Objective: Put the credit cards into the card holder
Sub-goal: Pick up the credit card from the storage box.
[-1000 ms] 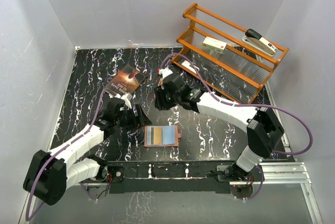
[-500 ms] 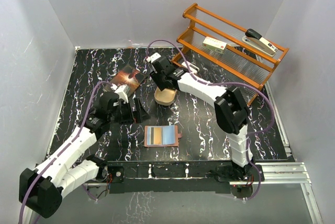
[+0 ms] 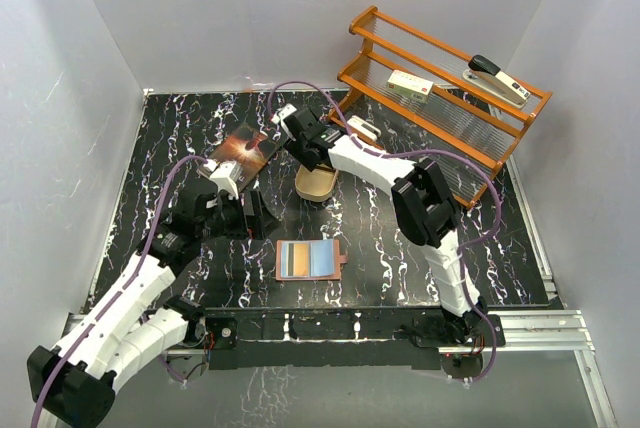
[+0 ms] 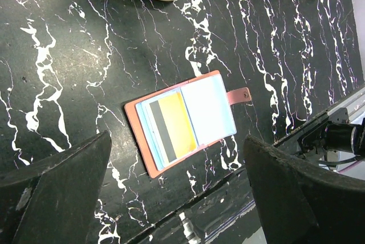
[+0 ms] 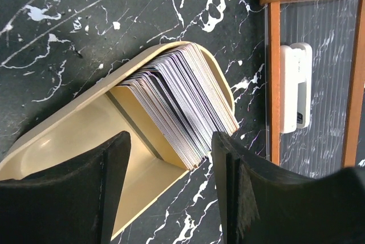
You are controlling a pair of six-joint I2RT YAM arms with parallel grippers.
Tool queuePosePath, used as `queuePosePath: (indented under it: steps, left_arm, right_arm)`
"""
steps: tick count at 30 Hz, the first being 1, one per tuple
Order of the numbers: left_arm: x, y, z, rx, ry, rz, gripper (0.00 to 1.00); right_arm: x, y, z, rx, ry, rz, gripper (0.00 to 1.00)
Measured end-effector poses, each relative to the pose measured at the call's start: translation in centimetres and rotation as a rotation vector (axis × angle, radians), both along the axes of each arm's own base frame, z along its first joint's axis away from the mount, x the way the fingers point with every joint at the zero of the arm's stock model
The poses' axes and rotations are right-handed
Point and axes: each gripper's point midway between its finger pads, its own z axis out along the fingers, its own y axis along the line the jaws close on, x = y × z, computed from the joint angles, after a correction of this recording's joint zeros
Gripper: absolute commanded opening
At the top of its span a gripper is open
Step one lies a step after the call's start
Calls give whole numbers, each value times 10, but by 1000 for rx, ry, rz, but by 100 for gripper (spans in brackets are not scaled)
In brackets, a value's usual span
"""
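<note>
Overhead: black, white-veined table (image 3: 420, 248), plain white walls (image 3: 230, 18).
Card holder (image 4: 142, 141) lies open near the front edge, credit cards (image 4: 174, 125) in it; tan tin (image 5: 68, 141) holds a card stack (image 5: 182, 104); left gripper (image 4: 177, 158) and right gripper (image 5: 171, 141) fingers spread, empty.

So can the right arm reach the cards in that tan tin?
Probably yes. The right arm's open fingers hang right above the tin, the stack of cards lies uncovered, and nothing seems to block the way down.
</note>
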Motion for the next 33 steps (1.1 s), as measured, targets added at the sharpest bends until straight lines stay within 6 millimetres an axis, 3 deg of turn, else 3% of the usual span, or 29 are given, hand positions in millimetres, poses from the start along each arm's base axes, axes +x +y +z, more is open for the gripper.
queuePosePath:
  steps: [11,33]
  left_arm:
    - [0,3,5,3,-27,4,99]
    - [1,4,4,9,-28,12,99]
  right_arm:
    - [7,-11,-24,-70,18,-9,55]
    - [15,-16,-14,-106,-25,-27,32]
